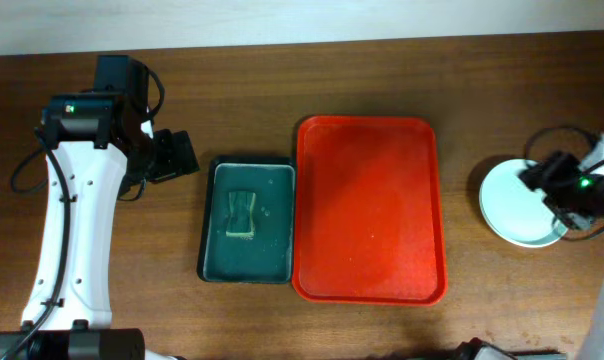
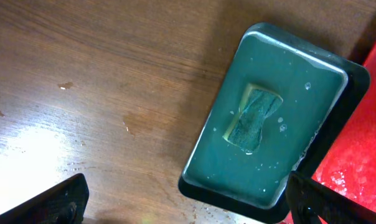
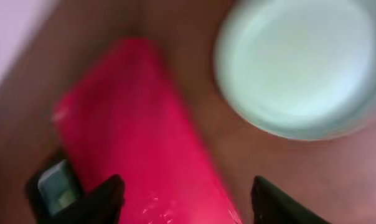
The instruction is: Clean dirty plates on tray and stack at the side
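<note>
Overhead: looks like the closing step. Nothing on the red tray (image 1: 369,140), plates (image 1: 512,205) stacked well to its right, count unclear, right gripper (image 1: 544,180) over the stack's edge, left gripper (image 1: 177,155) beside the dark tray (image 1: 207,230). Calls only for lifting clear.

Left wrist: spread wide, empty, sponge (image 2: 253,118) ahead in the dark tray.

Right wrist: blurred. Parted, holding nothing. Top plate (image 3: 300,62) pale, smooth, no visible smears.

Red tray (image 1: 370,210); pale-mint plates (image 1: 514,205); dark green tray (image 1: 248,222); brown table (image 1: 232,80).

Dark wood-grain table (image 1: 382,60), bright glare (image 2: 26,146) on it, pale strip (image 1: 282,15) beyond, perhaps wall
</note>
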You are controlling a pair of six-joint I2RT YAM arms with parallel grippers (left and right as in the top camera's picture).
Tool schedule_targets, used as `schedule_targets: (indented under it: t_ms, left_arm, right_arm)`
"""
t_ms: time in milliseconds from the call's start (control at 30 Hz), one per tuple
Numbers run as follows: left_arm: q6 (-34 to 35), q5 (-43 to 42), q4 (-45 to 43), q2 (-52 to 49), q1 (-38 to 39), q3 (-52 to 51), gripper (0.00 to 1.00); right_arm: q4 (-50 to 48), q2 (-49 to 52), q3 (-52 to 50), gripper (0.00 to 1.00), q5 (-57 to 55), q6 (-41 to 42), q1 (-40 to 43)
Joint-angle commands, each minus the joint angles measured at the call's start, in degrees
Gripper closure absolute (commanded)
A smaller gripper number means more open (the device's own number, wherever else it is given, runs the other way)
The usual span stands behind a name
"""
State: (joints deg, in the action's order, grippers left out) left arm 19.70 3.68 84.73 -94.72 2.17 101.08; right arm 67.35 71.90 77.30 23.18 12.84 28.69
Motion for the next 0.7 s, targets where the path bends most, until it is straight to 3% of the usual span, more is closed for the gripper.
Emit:
schedule_targets:
  t_ms: [0, 33, 100, 200, 367, 500, 667]
  left_arm:
    - [0.17, 0.20, 0.20, 0.66, -0.11, 0.81, 0.01]
    - [0.15, 0.20, 0.20, 0.66, -0.11, 0.81, 0.01]
    - [0.17, 0.20, 0.20, 0.66, -0.11, 0.81, 0.01]
    - [0.17, 0.20, 0.20, 0.66, -0.11, 0.81, 0.00]
    - [0.17, 0.20, 0.20, 0.66, -0.11, 0.81, 0.01]
    - [0.17, 0.20, 0.20, 0.66, -0.11, 0.81, 0.01]
    - [0.15, 0.20, 0.20, 0.66, -0.11, 0.81, 0.01]
  right_arm:
    - [0.15, -10.80, 0.57, 0.17, 4.09, -3.45, -14.75]
    - [0.11, -13.70, 0.57, 0.02, 3.78, -3.63, -21.27]
    - [-0.72, -16.65, 0.57, 0.02, 0.57, -3.58, -30.56]
    - [-1.05, -17.97, 0.57, 0.01, 0.37, -3.61, -38.23]
    - [-0.35, -18.10, 0.59, 0.02, -1.86, -7.08, -39.50]
    - [-10.73, -24.76, -0.66, 0.02, -6.84, -15.69, -39.52]
    - [-23.26, -40.72, -19.45, 0.02, -16.85, -15.87, -37.24]
